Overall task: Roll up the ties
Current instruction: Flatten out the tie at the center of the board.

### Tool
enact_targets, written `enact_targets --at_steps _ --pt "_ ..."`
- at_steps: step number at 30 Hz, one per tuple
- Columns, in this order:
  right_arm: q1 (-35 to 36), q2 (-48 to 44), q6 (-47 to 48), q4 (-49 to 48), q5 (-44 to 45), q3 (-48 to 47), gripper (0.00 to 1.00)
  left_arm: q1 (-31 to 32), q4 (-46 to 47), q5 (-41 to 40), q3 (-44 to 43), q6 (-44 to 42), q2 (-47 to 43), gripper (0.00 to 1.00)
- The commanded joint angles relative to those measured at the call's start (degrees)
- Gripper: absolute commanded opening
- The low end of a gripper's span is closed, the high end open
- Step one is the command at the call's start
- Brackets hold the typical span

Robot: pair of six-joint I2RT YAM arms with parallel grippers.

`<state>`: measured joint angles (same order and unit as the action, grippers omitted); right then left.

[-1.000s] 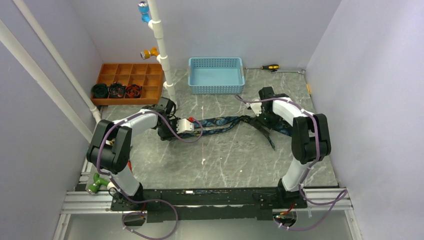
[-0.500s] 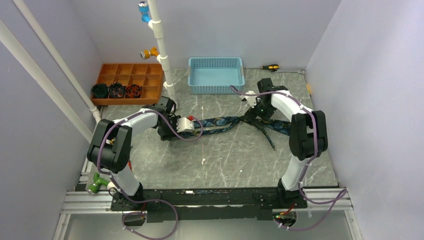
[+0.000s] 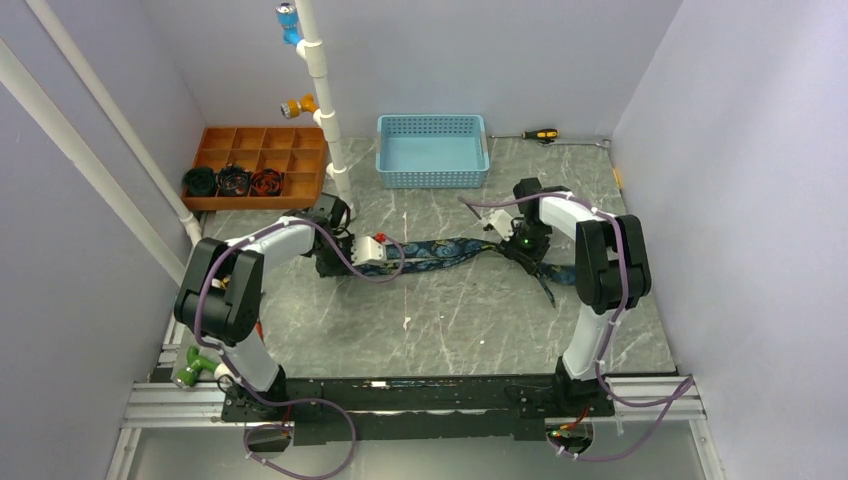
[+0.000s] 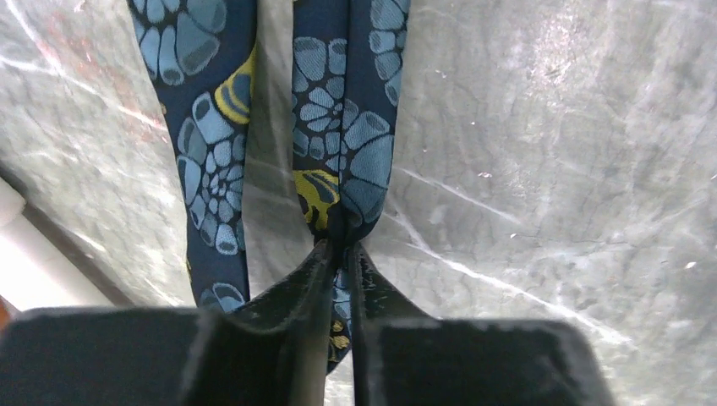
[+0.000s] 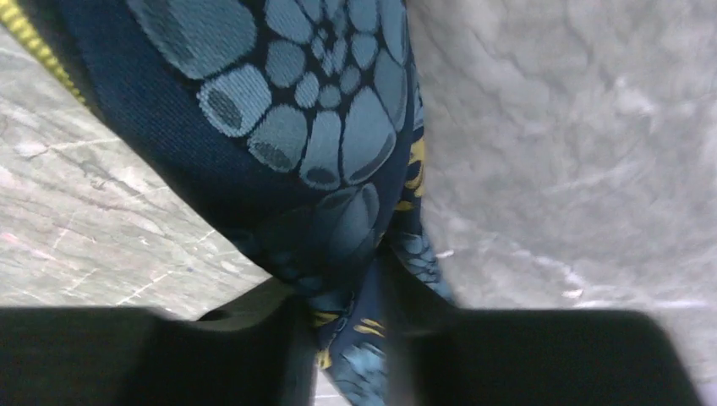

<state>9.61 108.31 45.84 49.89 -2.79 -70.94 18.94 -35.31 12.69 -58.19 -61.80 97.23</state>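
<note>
While the left gripper [image 4: 338,254] has just pinched shut on a fold of the navy paisley tie [image 3: 445,250], the right arm now stands folded in tighter than a second ago. The right gripper [image 5: 347,304] is likewise clamped on cloth. The tie lies stretched between them on the grey table [image 3: 450,330], still unrolled, so rolling seems barely begun.

The top view looks down from above the near edge. Both wrist views sit close against the ties [image 3: 445,250] on the surface [image 3: 450,310].
</note>
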Motion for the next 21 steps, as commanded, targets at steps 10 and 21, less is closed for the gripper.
enact_targets --at_steps 10,21 --pt "-4.9 -19.6 20.8 31.6 -4.0 5.1 0.00 -2.9 -35.8 15.5 -7.9 -7.3 -17.9 0.00" --pt "-7.0 14.5 23.7 36.2 -6.5 -18.3 0.00 -6.9 -35.3 12.1 -18.5 -6.4 5.3 0.00"
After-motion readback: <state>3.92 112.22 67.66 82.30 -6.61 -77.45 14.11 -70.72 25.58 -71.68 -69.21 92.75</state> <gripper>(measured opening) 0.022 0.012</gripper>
